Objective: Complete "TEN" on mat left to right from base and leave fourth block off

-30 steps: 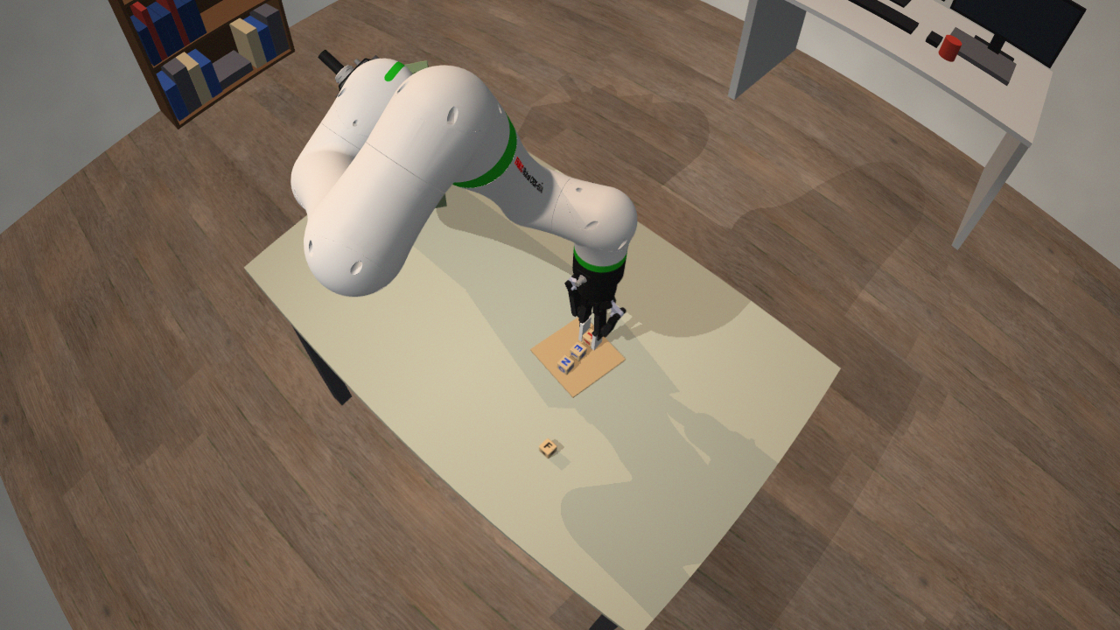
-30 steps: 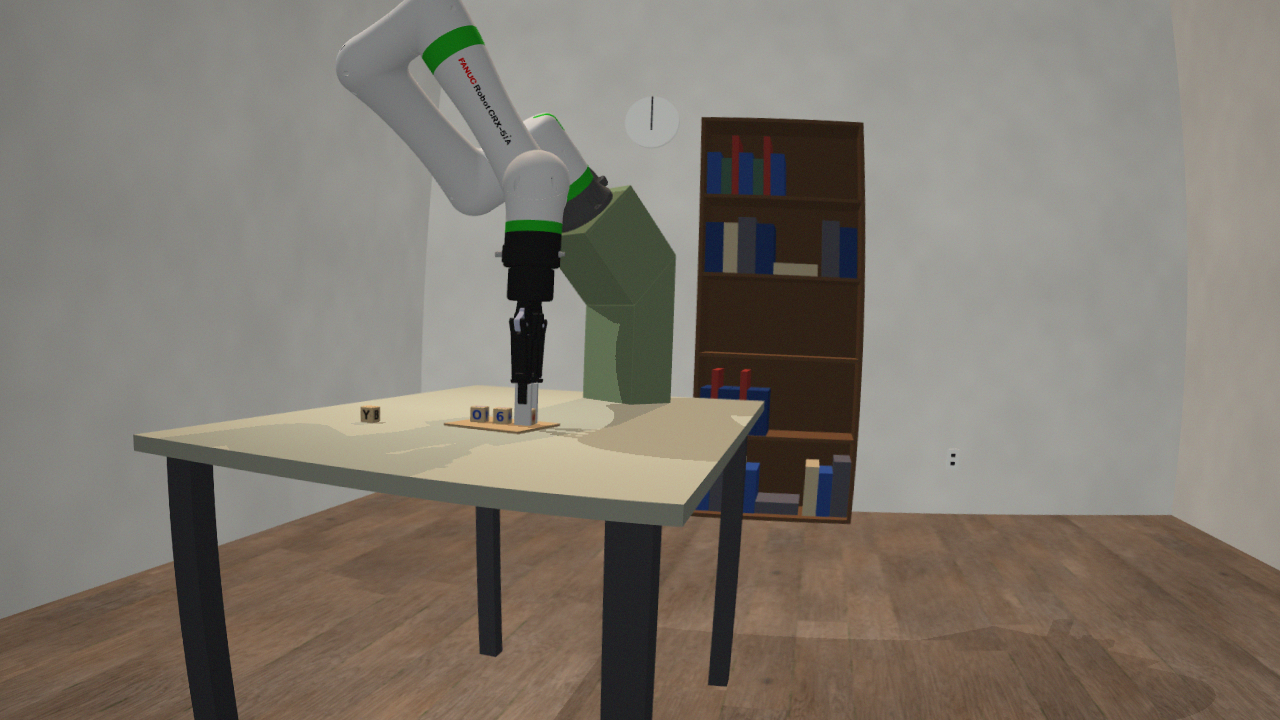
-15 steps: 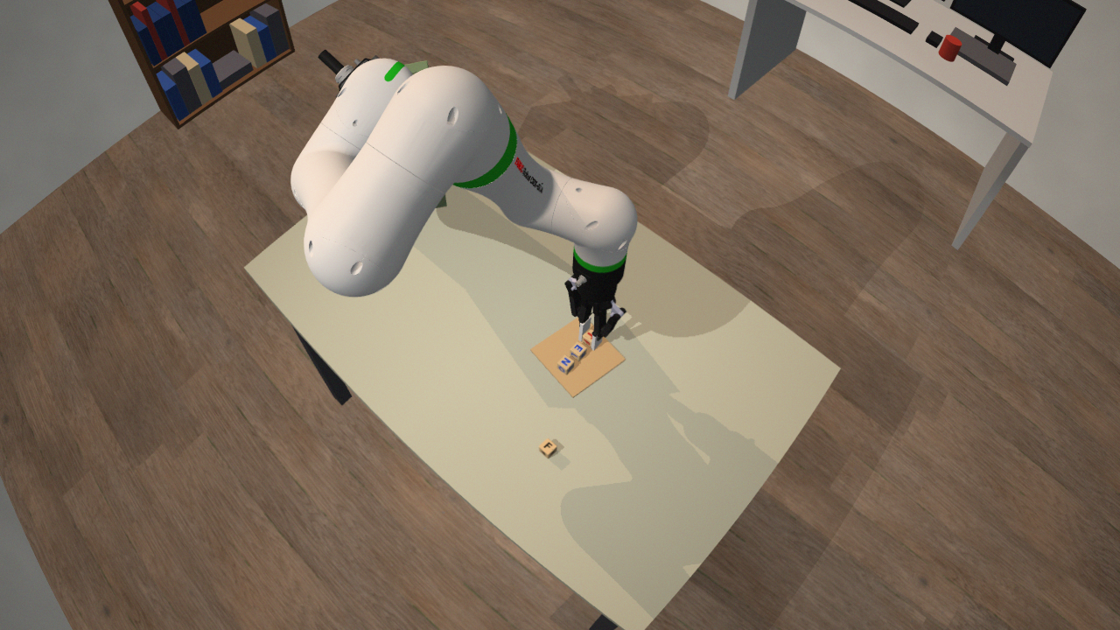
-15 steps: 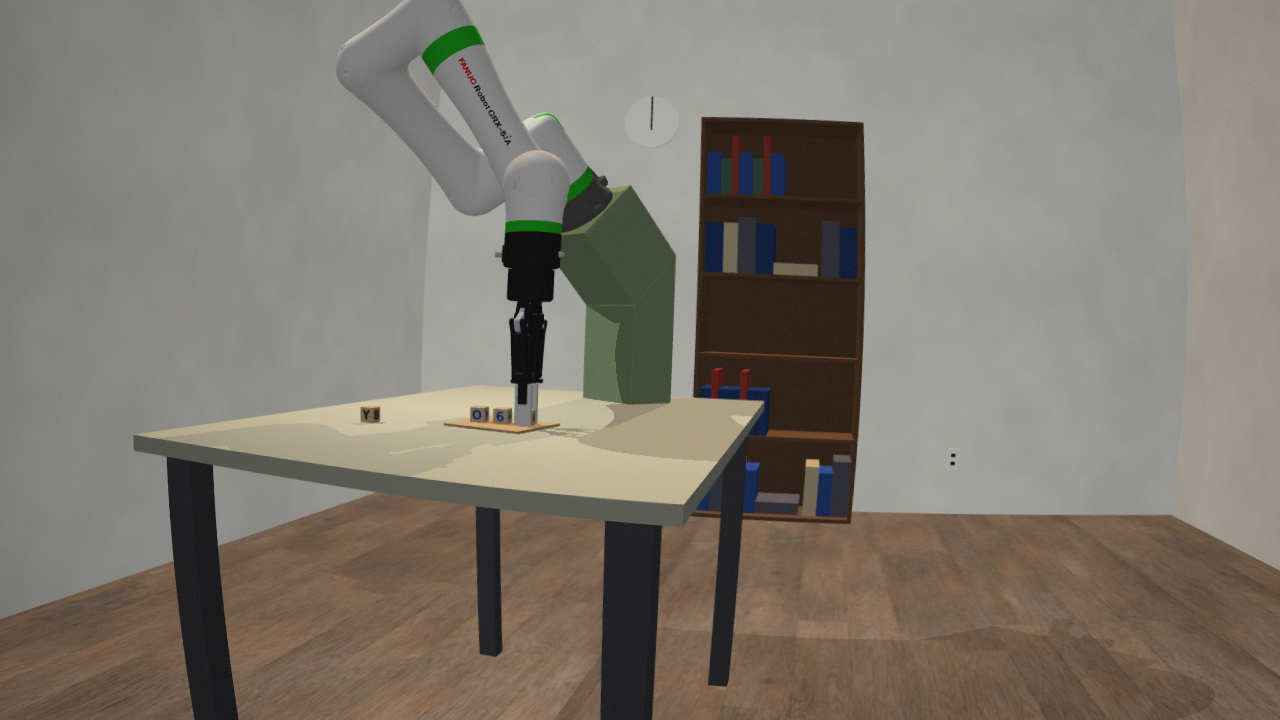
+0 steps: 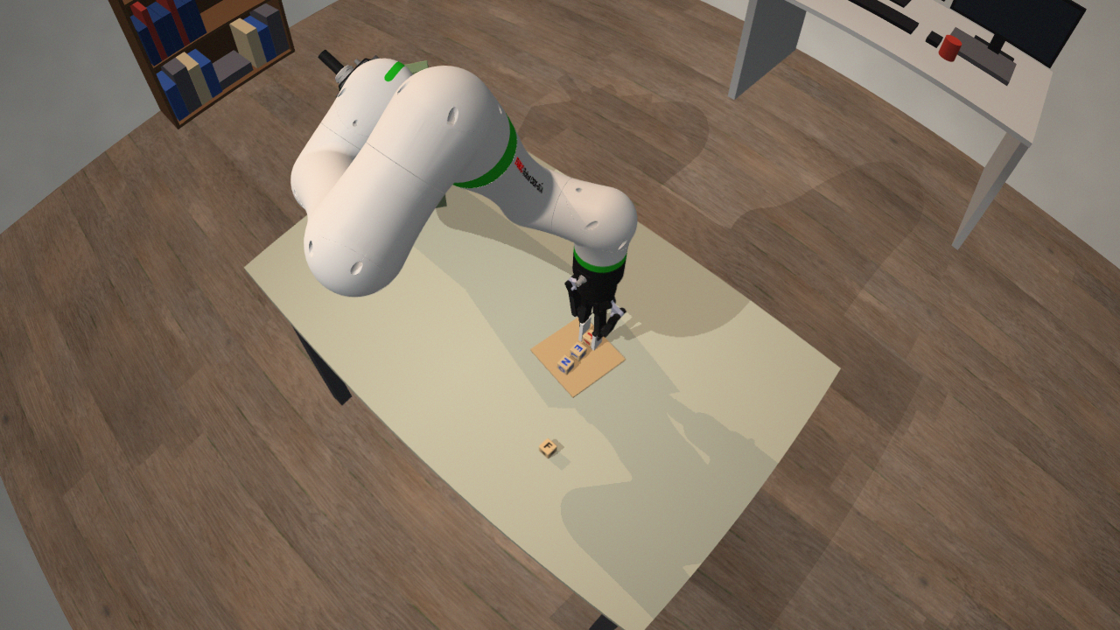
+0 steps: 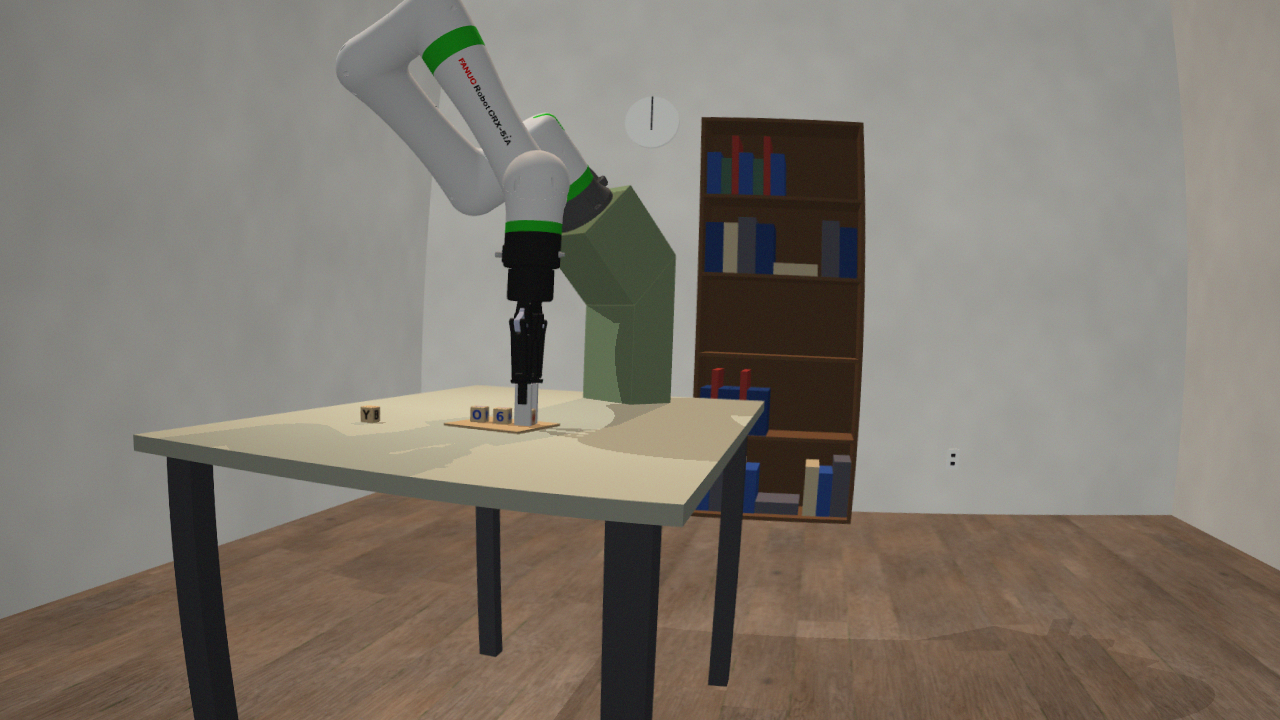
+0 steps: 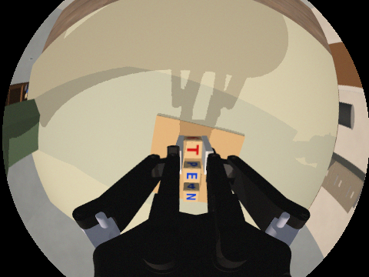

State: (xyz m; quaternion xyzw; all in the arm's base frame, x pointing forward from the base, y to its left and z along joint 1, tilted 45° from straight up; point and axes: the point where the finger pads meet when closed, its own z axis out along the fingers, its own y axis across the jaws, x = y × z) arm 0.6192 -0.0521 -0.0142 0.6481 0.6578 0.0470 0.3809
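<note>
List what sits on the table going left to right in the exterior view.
Lone block with Y on its side → block showing O, on the mat → block showing 6 → gripper shut on the T block → green robot pedestal.
</note>
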